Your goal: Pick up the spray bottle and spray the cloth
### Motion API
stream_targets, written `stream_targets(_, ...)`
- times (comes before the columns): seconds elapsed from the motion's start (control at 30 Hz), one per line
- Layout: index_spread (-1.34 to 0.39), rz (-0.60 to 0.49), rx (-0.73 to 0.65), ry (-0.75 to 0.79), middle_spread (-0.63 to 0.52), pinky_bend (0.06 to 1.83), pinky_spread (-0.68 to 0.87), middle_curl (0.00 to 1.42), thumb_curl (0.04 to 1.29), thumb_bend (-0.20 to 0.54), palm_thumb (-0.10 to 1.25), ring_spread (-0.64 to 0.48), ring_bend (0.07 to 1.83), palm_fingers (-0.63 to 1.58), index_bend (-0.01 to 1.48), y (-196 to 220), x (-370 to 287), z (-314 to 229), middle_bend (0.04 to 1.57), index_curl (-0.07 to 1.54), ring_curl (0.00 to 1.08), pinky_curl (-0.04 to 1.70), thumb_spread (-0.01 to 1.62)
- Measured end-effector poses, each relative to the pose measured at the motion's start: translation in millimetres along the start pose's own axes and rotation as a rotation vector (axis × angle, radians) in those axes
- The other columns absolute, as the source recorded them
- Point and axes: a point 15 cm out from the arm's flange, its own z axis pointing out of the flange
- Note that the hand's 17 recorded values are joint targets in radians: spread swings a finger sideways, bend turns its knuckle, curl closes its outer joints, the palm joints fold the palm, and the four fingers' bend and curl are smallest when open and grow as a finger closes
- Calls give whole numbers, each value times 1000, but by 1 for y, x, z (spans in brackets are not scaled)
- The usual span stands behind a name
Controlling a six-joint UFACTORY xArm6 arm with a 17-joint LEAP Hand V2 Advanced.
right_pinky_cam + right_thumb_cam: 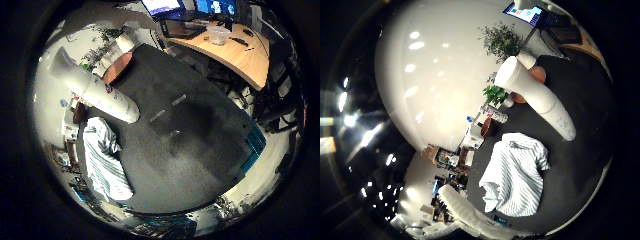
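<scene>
- Hovering high over the mat, the hand shows straight, spread fingers with nothing in them.
- Cloth lies crumpled at the mat's edge, about 7 o'clock if the desk is 12.
- Bottle: I can spot it in both views.
- By my reckoning nothing is done; grasping and spraying both remain.

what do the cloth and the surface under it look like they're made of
The cloth: soft woven fabric, white with thin stripes; it lies crumpled in folds. The surface under it: dark grey and matte, with a fine speckled grain, perhaps felt or a mat; I cannot tell which.
</scene>
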Motion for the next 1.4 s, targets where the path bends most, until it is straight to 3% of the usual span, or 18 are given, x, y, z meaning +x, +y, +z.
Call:
stream_targets(0.33, -146, 46, 62, -47, 216, 1062, 623, 318, 312, -32, 194, 349, 444, 19, 161, -34, 20, 9, 194, 282, 249, 201, 945)
stream_targets(0.9, -128, 23, -16, -194, 210, 1003, 587, 325, 313, -31, 164, 337, 445, 26, 159, -1, 5, 79, 194, 281, 249, 188, 929)
stream_targets(1.4, -128, 24, -43, -208, 200, 1025, 584, 324, 313, -31, 163, 322, 466, 76, 155, -16, 7, 113, 201, 272, 249, 198, 927)
